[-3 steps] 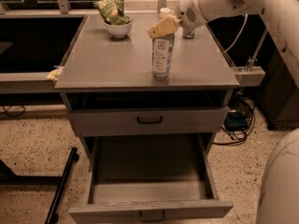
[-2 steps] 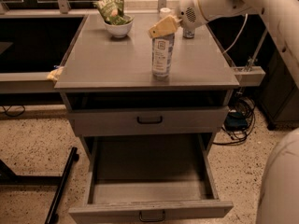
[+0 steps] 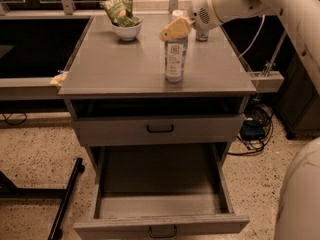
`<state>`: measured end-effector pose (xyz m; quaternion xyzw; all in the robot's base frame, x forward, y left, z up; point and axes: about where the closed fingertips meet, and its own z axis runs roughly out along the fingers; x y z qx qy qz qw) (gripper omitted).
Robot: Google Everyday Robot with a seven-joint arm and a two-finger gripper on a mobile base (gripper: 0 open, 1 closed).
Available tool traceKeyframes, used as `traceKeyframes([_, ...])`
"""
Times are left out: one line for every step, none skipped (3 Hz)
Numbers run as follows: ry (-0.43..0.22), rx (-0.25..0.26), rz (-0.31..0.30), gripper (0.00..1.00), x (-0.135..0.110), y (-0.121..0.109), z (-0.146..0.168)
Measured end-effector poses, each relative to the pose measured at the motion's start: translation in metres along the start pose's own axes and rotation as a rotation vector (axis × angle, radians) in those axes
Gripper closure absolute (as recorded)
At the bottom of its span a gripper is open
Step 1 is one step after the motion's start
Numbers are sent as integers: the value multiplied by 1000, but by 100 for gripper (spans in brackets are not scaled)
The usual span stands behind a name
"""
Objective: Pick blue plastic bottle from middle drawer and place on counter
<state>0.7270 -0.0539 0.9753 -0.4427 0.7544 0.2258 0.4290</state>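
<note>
The gripper has its jaws open at the top of the blue plastic bottle, which stands upright on the tabletop toward the right edge.

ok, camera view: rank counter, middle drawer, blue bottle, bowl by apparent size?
1. counter.
2. middle drawer, though nearer.
3. blue plastic bottle.
4. white bowl, farther back.
The gripper is at the bottle's top.

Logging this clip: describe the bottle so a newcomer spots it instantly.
On the grey counter above the open drawer, the bottle stands upright, right of centre. It is tall, clear, white-labelled, directly under the gripper, unlike the low white bowl further back.
</note>
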Motion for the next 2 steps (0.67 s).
traceKeyframes([0,0,0,0,0,0,0])
traceKeyframes([0,0,0,0,0,0,0])
